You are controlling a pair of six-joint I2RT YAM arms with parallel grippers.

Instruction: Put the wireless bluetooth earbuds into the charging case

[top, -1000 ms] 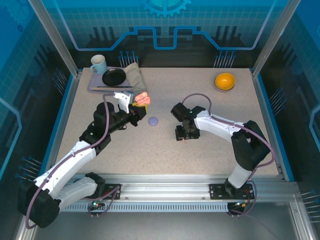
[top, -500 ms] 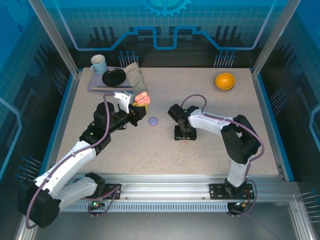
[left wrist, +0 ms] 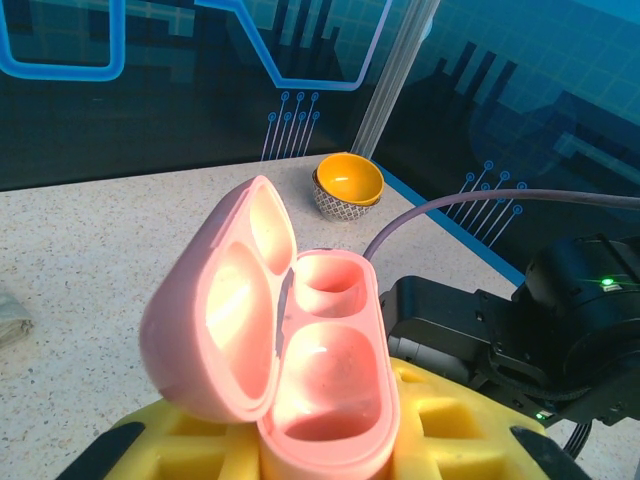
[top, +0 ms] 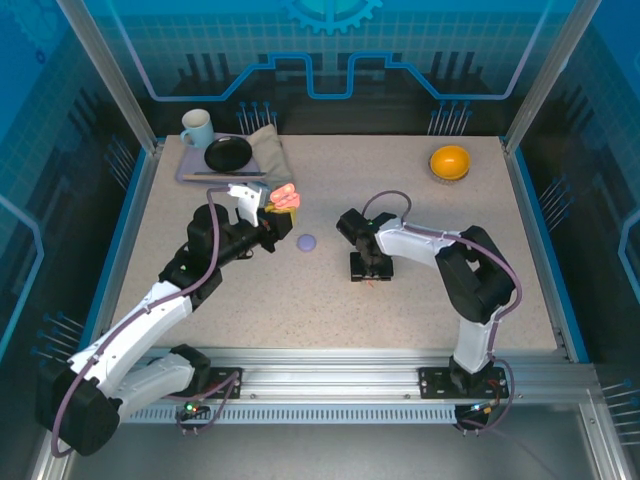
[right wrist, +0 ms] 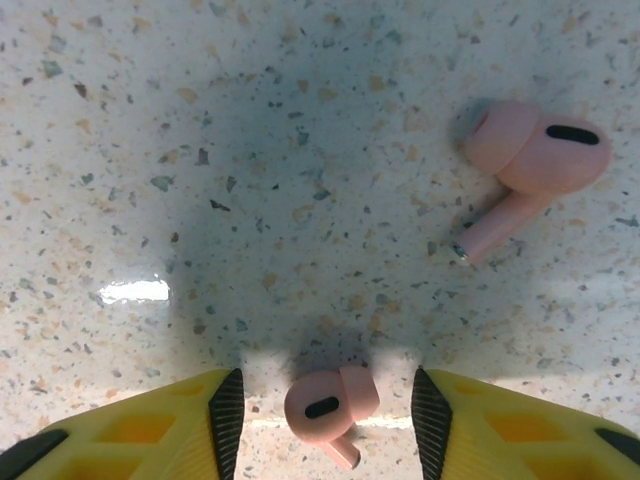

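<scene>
the right gripper [right wrist: 328, 440] hangs low over the speckled table [right wrist: 150, 150], yellow fingers [right wrist: 180, 420] spread either side of a pink earbud [right wrist: 330, 403] without touching it; the bud's stem points down-right in the wrist view. a second pink earbud [right wrist: 530, 160] lies just beyond, stem slanting lower-left. well apart, the left gripper [left wrist: 330, 450] pinches the pink charging case [left wrist: 310, 370], lid tipped open, both wells up and empty. a purple disc [top: 306, 242] lies between the arms; an orange bowl [top: 450, 161] sits far right.

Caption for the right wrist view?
Right pincer straddles one pink earbud on the speckled table; a second earbud lies apart.
</scene>
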